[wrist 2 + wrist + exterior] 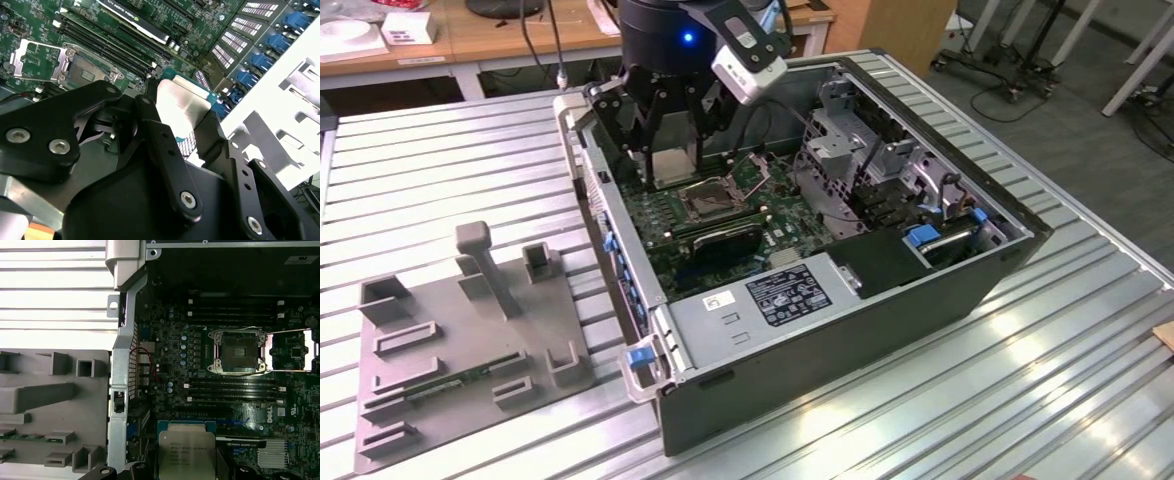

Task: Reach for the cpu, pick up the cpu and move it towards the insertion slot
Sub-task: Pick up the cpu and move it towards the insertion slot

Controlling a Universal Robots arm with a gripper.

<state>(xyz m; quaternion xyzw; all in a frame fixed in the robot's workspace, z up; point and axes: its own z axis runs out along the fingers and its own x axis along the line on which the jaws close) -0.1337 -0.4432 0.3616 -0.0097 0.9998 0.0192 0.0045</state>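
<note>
My gripper [671, 170] hangs inside the open computer case [961, 290], shut on the cpu [670, 158], a thin square chip with a silvery face. In both wrist views the cpu [181, 100] [186, 452] sits edge-held between the black fingers [150, 112]. The chip is in the air above the green motherboard. The insertion slot [716, 198] lies just below and toward the exterior view's right of the chip. It is a metal-framed socket [239, 351] with a dark centre, and its silvery bracket [292, 350] is swung open. The socket [85, 75] holds nothing.
Long black memory slots [232, 387] flank the socket. A graphics card [727, 240], a power supply [781, 295] and a drive cage [854, 150] crowd the case. On the slatted table at the exterior view's left lies a grey fixture plate [467, 350] with a green memory stick.
</note>
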